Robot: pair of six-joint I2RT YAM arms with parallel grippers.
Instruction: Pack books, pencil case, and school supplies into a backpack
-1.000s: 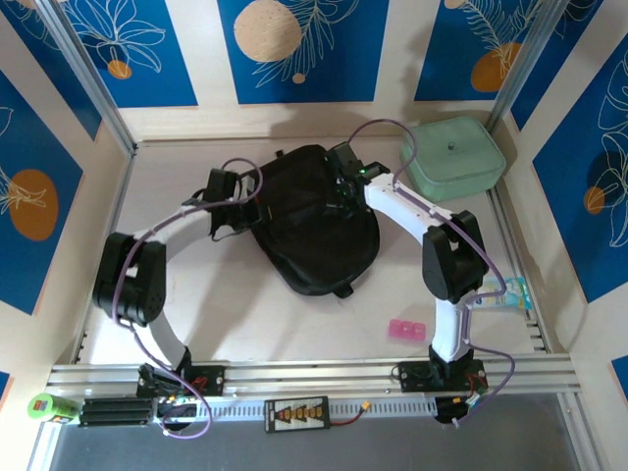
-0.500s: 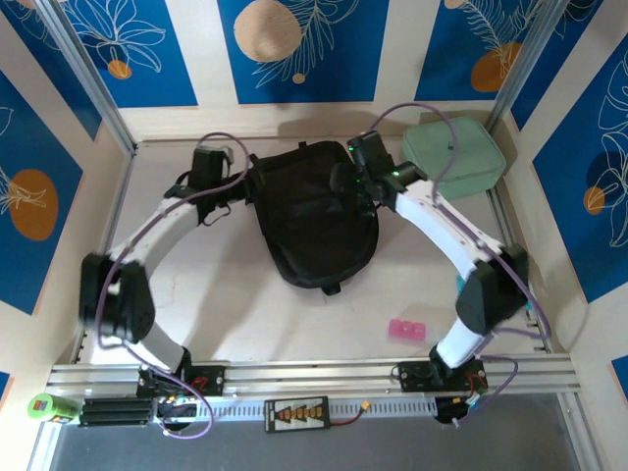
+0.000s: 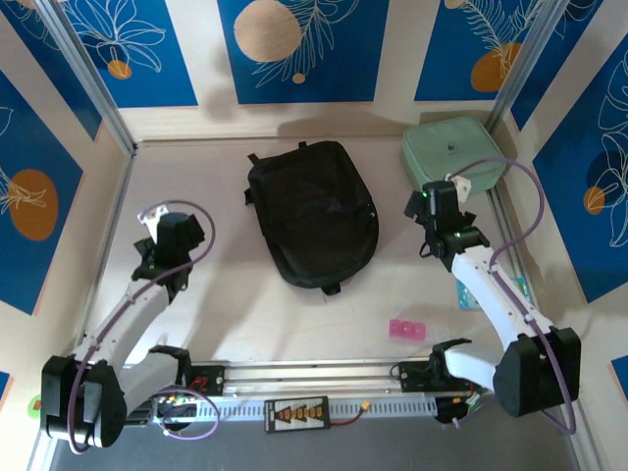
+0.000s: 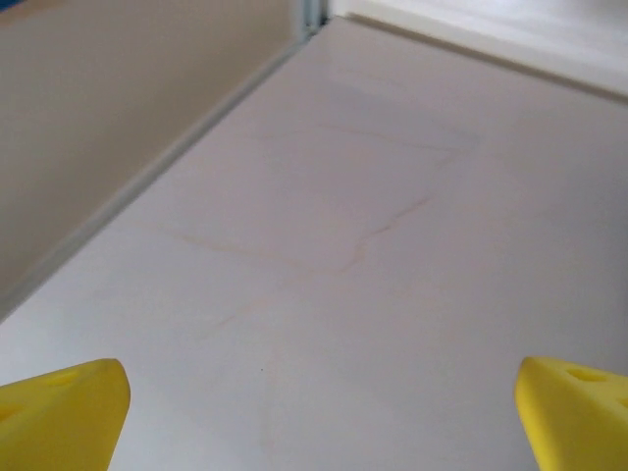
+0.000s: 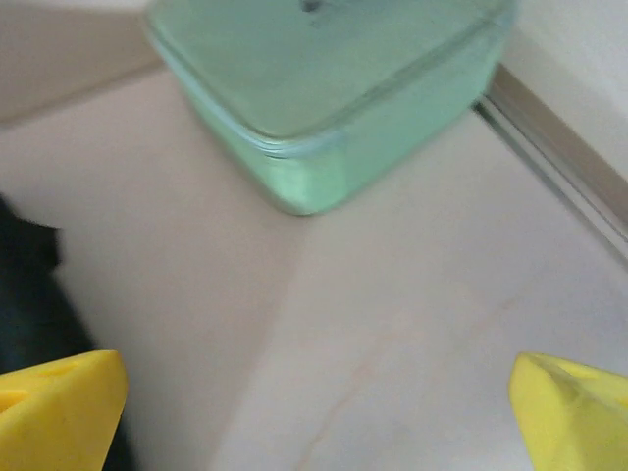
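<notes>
— Was the green case point(image 5: 334, 88) whole in the right wrist view?
— No. It was blurred, its far side cut by the top edge, and the backpack point(image 5: 22, 294) was a dark sliver at the left edge.
— And the teal piece point(image 3: 465, 296)?
— Partly under the right arm point(image 3: 488, 285), too small to identify.

The black backpack point(image 3: 314, 214) lies flat on the desk point(image 3: 235, 304), centred toward 12 o'clock, its narrow end pointing to 6. The mint green case point(image 3: 453, 154) sits at 2 o'clock. The pink block point(image 3: 406, 329) lies at 5 o'clock, well apart from the backpack.
</notes>
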